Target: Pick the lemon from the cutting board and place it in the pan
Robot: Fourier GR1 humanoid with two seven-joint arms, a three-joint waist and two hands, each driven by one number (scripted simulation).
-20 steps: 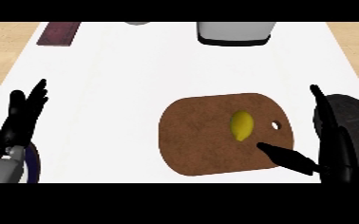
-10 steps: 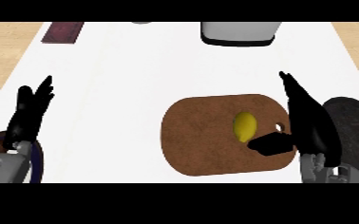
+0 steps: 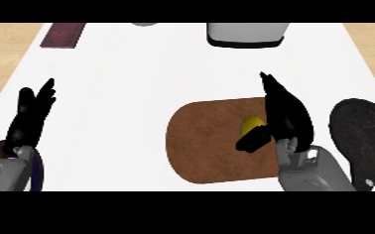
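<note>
The yellow lemon [image 3: 251, 124] lies on the round brown cutting board [image 3: 201, 144], right of its middle. My right hand [image 3: 287, 115] is open just over the lemon's right side, fingers stretched away from me and the thumb [image 3: 253, 140] reaching under the fruit's near end, hiding part of it. Whether the hand touches the lemon I cannot tell. The dark pan [image 3: 355, 136] shows at the right edge, partly cut off. My left hand [image 3: 31, 116] rests open at the left edge, fingers up.
A grey boxy appliance with a black base stands at the back of the white counter. A dark red flat object [image 3: 63, 34] lies at the back left, and a small grey item [image 3: 145, 24] peeks in at the top edge.
My right hand has moved left and forward from the board's right edge to over the lemon, covering part of it. The view has shifted slightly. The left hand stays at rest.
</note>
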